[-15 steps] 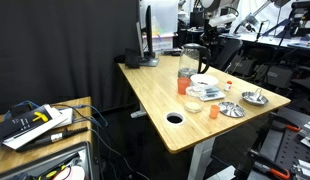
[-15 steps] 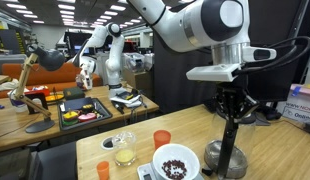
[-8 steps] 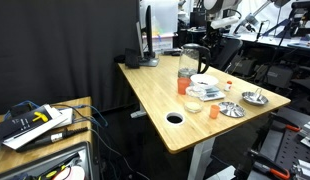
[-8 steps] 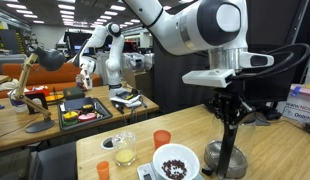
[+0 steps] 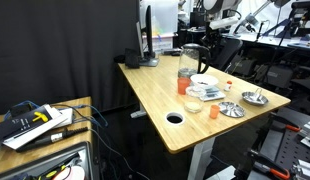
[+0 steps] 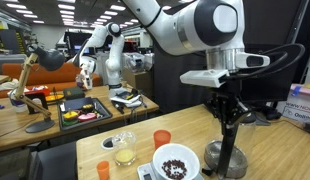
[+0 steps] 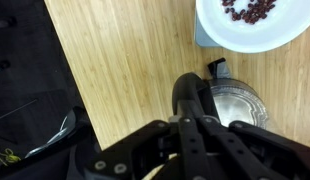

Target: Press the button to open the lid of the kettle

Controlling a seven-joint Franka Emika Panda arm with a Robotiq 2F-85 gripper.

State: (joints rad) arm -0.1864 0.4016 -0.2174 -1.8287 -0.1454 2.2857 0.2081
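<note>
The kettle (image 6: 228,157) stands at the table's far end, a clear glass jug with a black handle (image 7: 189,92); it also shows in an exterior view (image 5: 191,58). In the wrist view its round lid (image 7: 241,106) lies flat on the body, seen from above. My gripper (image 6: 227,118) points straight down, fingers pressed together, with the tips on or just above the top of the handle beside the lid. In the wrist view the gripper (image 7: 193,118) covers that spot, so the button is hidden. The fingers hold nothing.
A white bowl of dark beans (image 7: 250,20) sits right beside the kettle. An orange tumbler (image 6: 162,139), a glass cup (image 6: 123,150) and a small orange cup (image 6: 104,170) stand nearby. Metal dishes (image 5: 232,108), a table hole (image 5: 175,117) and a black-and-silver monitor (image 5: 148,45) show too.
The arm and gripper have shifted slightly over the kettle's handle. The lid has stayed down and nothing else has moved.
</note>
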